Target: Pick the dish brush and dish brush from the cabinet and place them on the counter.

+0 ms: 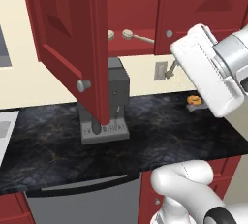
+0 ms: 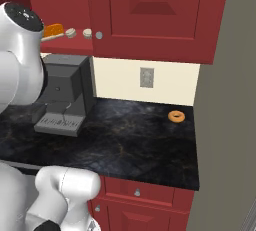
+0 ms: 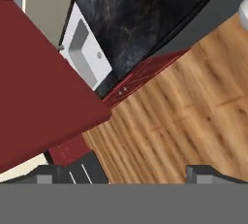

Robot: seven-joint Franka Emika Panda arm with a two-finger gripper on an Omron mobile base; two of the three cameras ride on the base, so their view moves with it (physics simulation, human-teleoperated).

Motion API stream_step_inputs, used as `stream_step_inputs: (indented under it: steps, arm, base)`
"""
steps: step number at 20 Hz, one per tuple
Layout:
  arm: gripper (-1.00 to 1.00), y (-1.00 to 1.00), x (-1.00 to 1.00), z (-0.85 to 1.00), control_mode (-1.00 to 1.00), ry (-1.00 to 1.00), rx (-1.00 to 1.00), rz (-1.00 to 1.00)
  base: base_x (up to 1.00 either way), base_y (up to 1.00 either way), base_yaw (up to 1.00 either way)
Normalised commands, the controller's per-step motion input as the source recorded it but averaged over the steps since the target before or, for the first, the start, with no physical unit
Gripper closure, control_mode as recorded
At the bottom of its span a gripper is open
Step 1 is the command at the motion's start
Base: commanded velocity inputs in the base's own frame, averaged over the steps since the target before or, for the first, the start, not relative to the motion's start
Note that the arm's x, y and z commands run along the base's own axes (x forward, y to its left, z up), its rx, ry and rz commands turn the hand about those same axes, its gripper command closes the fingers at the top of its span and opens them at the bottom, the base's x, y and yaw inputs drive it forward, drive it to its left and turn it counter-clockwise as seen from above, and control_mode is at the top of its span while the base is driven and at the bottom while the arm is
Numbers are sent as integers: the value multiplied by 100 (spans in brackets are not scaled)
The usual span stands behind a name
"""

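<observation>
**newbie:** Brushes, where are they? Can't spot them on your feed.

**oldhand:** Look at the cabinet [image 1: 131,5], your left door is swung open. Both sit on the red shelf set back from its front edge. From the left base view you see one dish brush [image 1: 111,35] as a round head poking out from behind the door edge, and the second dish brush [image 1: 135,36] just beside it, handle running off to the right. In the right base view the same heads sit back from the shelf's front lip, with a small orange block [image 2: 53,29] just left of them.

**newbie:** And your gripper?

**oldhand:** Gripper [image 3: 126,172] has its jaws spread wide with nothing between them. The hand camera is rolled, looking past the red door at the wooden floor [image 3: 184,116] and a white sink [image 3: 85,48].

**newbie:** What's on the counter?

**oldhand:** Counter [image 1: 160,136] has the grey coffee machine [image 1: 109,102] against the back edge, and a donut [image 2: 176,116] near the back right corner.
</observation>
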Motion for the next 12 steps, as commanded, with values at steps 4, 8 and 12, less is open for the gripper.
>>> stream_step_inputs:
  steps: [4, 8, 12]
  arm:
    - [-100, 49, 25, 9, -100, 14, 20, 6]
    - [-100, 50, 23, 1, -100, 18, 23, 8]
    - [-100, 38, 49, 0, -100, 20, 14, 5]
  base:
    - [0, 0, 0]
    - [0, 0, 0]
    - [0, 0, 0]
